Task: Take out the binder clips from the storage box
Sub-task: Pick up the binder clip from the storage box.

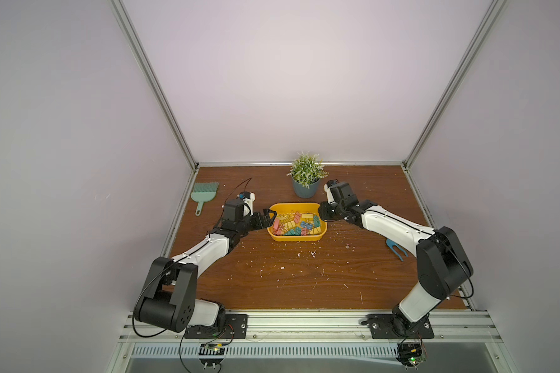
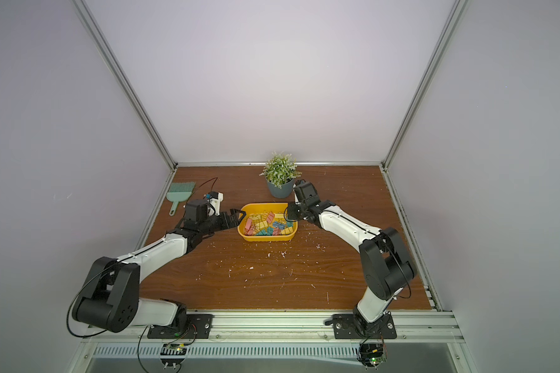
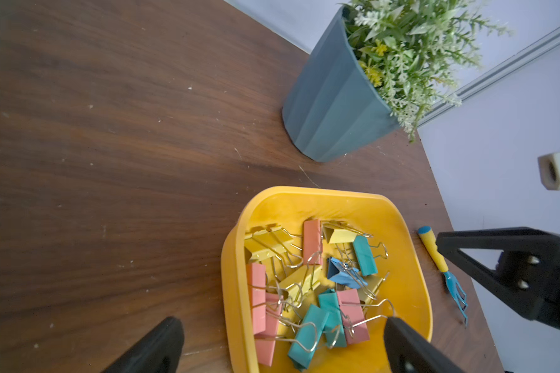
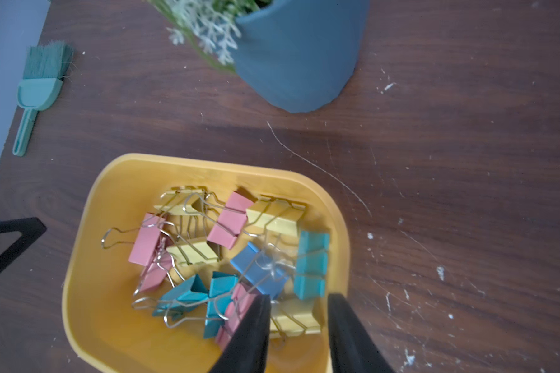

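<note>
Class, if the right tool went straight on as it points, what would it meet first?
The right tool would probably meet the yellow binder clip between its fingers, inside the storage box; depth is unclear.

Cannot make out any grip on the blurred yellow binder clip (image 4: 296, 318) partly hidden between the right fingers (image 4: 249, 332) in the edge-cropped storage box (image 4: 78, 290).

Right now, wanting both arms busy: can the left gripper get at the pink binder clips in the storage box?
Probably yes. The left gripper is open at the storage box rim, the pink binder clips lie exposed near it, and the right gripper is at the opposite end.
</note>
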Controlling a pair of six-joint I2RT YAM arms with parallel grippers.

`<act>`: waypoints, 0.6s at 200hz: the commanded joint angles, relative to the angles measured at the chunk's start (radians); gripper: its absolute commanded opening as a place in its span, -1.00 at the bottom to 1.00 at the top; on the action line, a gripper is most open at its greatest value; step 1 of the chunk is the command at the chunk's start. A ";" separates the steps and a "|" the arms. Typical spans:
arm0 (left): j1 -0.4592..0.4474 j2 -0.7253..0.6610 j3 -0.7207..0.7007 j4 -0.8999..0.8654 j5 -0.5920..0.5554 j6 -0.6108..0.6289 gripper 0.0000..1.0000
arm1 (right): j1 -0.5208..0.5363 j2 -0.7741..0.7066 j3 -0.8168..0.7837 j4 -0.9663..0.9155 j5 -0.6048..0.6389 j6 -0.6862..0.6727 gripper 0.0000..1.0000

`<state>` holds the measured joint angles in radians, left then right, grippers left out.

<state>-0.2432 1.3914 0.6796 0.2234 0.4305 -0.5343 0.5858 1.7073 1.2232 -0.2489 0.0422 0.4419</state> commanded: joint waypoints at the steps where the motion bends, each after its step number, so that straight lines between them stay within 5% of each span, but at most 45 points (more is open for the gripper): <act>1: -0.060 -0.014 0.040 -0.056 -0.055 0.062 1.00 | 0.045 0.057 0.079 -0.131 0.098 -0.043 -0.29; 120: -0.094 -0.047 0.022 -0.040 -0.111 0.059 1.00 | 0.091 0.232 0.243 -0.230 0.223 -0.055 -0.49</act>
<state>-0.3294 1.3418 0.7055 0.1902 0.3309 -0.4973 0.6731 1.9411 1.4307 -0.4515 0.2142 0.4004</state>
